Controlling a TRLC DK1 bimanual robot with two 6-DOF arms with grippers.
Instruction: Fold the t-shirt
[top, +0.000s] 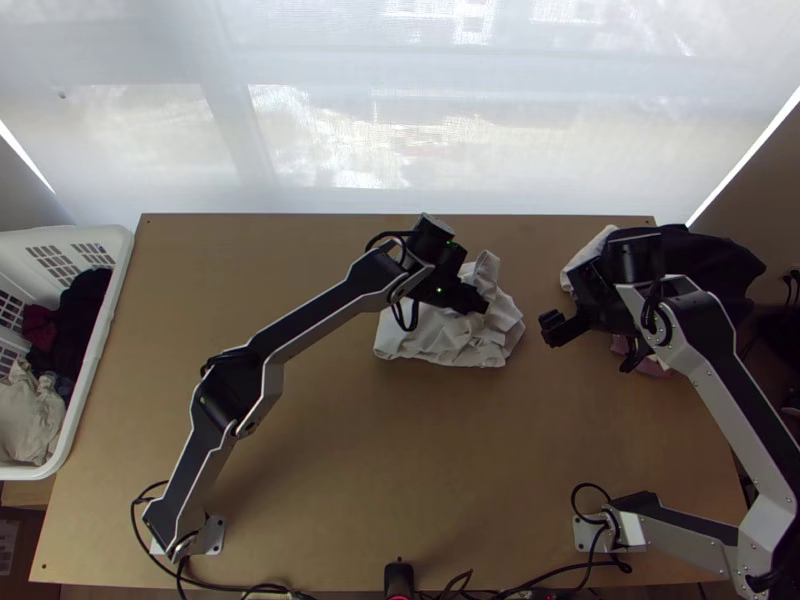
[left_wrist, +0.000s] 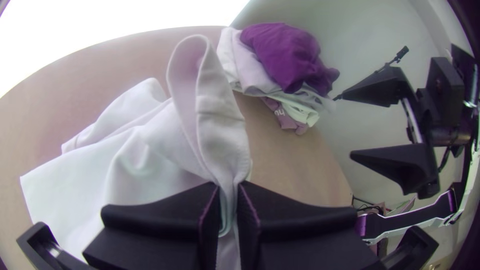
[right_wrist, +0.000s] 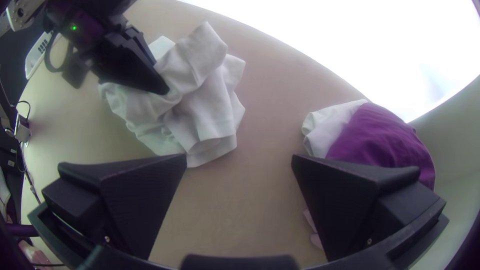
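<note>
The white t-shirt (top: 450, 340) lies bunched near the top view's centre, all folding seemingly left to do, the left claw (left_wrist: 229, 186) pinching it, the right claw (right_wrist: 240, 158) parted and empty.

T-shirt (top: 440, 340): solid white. Tabletop (top: 400, 450): tan. Left claw (top: 478, 302) and right claw (top: 560, 303): black. Pile: purple garment (right_wrist: 385, 142), near-black from the top view; white cloth (right_wrist: 327, 125); dusty-pink cloth (left_wrist: 286, 120), pale lettering. Basket (top: 105, 330): white, grid-patterned sides. Clothes in it: near-black garment (top: 85, 300), dark red garment (top: 40, 325), cream garment (top: 30, 415). Arm links: silver-grey and black, small green lights.
</note>
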